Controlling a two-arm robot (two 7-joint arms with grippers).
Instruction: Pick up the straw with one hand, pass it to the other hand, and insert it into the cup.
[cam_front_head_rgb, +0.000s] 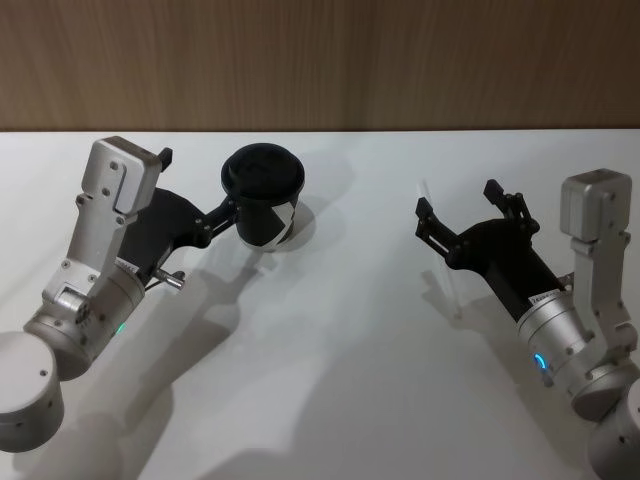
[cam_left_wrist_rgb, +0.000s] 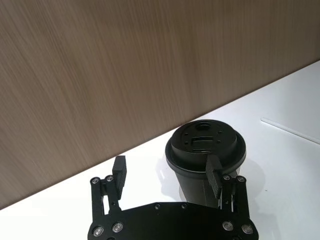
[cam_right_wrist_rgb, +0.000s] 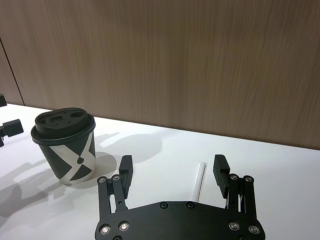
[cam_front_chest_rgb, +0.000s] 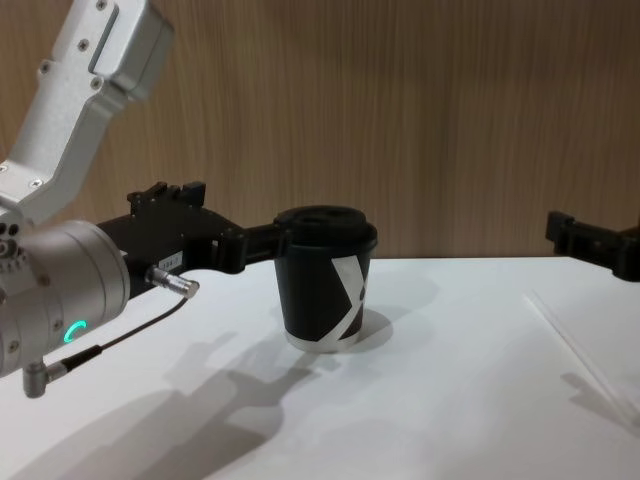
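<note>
The black lidded cup (cam_front_head_rgb: 265, 200) with a white mark stands at the back left of the white table. My left gripper (cam_front_head_rgb: 197, 184), on the green-lit arm, is open beside the cup, one finger (cam_left_wrist_rgb: 214, 176) close against its wall and the other out to the side. The white straw (cam_front_head_rgb: 441, 252) lies flat on the table at the right. My right gripper (cam_front_head_rgb: 457, 198), on the blue-lit arm, hovers open above it. In the right wrist view the straw (cam_right_wrist_rgb: 200, 180) lies between the spread fingers, nearer one finger (cam_right_wrist_rgb: 221, 169), and the cup (cam_right_wrist_rgb: 67, 145) stands farther off.
A wood-panelled wall (cam_front_head_rgb: 320, 60) runs along the table's far edge, just behind the cup. Bare white tabletop (cam_front_head_rgb: 340, 380) stretches between the two arms and toward the front.
</note>
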